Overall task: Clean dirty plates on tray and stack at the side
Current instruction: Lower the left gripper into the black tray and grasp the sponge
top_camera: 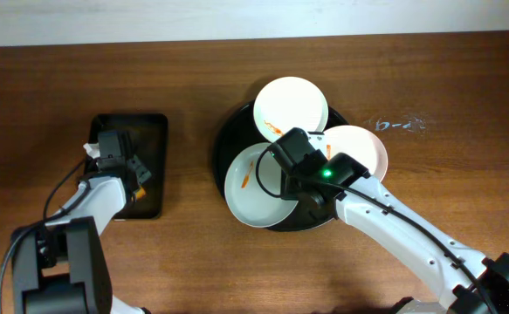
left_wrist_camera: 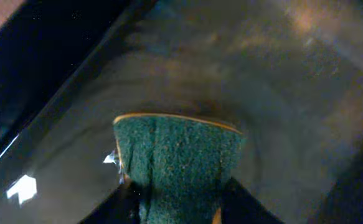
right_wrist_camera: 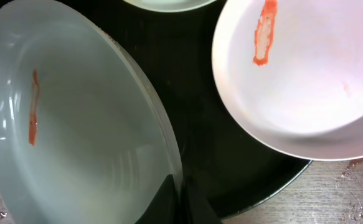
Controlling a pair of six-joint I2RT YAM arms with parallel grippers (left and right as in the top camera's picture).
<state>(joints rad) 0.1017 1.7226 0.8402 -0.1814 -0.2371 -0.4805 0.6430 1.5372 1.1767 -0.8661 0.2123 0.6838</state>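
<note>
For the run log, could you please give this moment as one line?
left gripper: holds sponge over small tray | right gripper: pinches rim of white plate | plates: three, smeared, on tray

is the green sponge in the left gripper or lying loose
Held: the left wrist view shows the green scouring sponge clamped between the two dark fingers of the left gripper, with the rectangular black tray behind.
</note>
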